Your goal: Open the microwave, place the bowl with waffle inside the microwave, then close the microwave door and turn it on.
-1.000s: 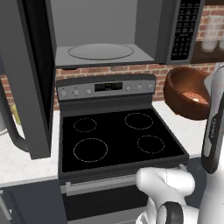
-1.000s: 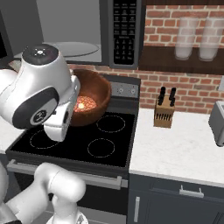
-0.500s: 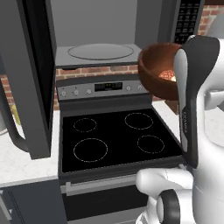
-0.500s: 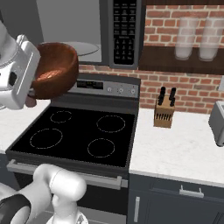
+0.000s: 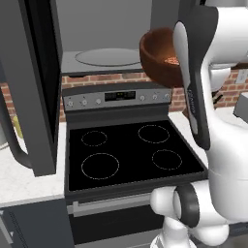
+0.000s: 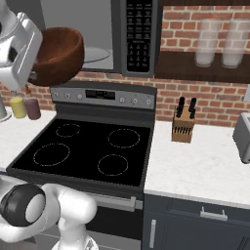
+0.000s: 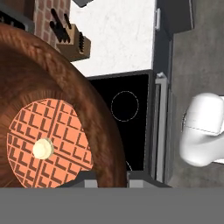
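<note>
Brick wall [image 6: 205,97] is running behind a black stove [image 5: 131,155] w/ four burner rings, white worktop [image 6: 195,166] to its right carrying a knife block [image 6: 183,127] near the back edge. Above the stove the microwave [image 6: 134,36] is sitting w/ its button panel at the right and the microwave door [image 5: 36,87] hanging wide open to the left; grey interior w/ the round turntable [image 5: 109,55] is showing.

I'm holding the bowl [image 5: 162,55] up in the air, above the stove's back right corner, just in front of the microwave opening at its right side, not inside yet. My claw [image 7: 111,177] is pinching the bowl's rim, jaws narrow, one finger [image 7: 87,177] on the inner side and the other outside, as far as the hand cam lets me judge — the tips are mostly cut off at the bottom. The waffle [image 7: 48,140] is lying flat on the bowl's bottom, round, orange-brown grid, w/ a pale blob in the middle.

Two small bottles [image 6: 25,107] are standing on the worktop left of the stove, by the wall.
</note>
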You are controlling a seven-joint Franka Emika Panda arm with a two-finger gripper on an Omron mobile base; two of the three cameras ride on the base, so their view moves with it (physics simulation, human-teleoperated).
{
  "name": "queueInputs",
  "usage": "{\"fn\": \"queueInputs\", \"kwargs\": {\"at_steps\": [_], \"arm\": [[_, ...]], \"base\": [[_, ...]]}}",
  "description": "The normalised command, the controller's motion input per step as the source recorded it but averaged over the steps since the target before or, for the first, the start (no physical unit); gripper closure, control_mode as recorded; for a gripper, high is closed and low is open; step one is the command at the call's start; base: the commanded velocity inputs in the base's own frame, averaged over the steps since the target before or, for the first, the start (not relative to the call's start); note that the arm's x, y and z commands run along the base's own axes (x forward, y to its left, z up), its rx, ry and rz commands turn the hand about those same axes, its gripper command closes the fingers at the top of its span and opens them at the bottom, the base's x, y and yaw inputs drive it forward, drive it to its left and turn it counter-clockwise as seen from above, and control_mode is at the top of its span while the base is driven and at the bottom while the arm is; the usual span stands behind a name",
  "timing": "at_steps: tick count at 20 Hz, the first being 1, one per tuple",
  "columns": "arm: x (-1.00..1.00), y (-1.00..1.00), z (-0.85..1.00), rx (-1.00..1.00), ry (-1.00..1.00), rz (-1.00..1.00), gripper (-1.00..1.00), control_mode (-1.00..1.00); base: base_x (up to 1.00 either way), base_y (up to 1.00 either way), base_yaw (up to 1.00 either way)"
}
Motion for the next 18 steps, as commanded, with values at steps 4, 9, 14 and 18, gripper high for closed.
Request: {"fn": "queueInputs", "kwargs": {"at_steps": [4,9,14,18], "arm": [[0.58,0.11,0.02,-0.01,0.00,0.00,1.00,-1.00],[0.67,0.07,-0.30,-0.01,-0.03,0.05,1.00,-1.00],[0.66,0.15,-0.13,0.00,-0.15,0.07,1.00,-1.00],[0.54,0.21,0.00,0.00,-0.27,0.09,1.00,-1.00]], "base": [[0.00,0.00,0.00],[0.00,0.00,0.00],[0.00,0.00,0.00],[0.00,0.00,0.00]]}}
